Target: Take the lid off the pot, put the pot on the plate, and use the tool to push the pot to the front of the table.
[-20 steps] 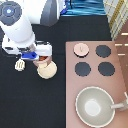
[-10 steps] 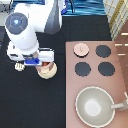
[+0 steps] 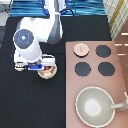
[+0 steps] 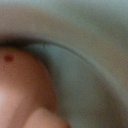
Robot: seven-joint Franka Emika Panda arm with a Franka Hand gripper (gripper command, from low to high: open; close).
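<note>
The pale-pink lid lies on the stove's top-left burner, away from the pot. At the exterior view's left, the pot shows its reddish inside and is held just above the cream plate. The gripper, with its blue block, hangs low right at the pot's left rim and covers part of it. In the wrist view, the pot's reddish inside shows at the lower left from very close. A whitish bit of the tool peeks out left of the hand, mostly hidden by the arm.
The brown stove panel with black burners takes up the exterior view's right. The large grey sink basin is in its bottom part, with its tap at the right. The white arm looms over the table's top left.
The hand has moved down and slightly right in the exterior view, lowering the held pot toward the plate. The lid and sink basin have stayed put.
</note>
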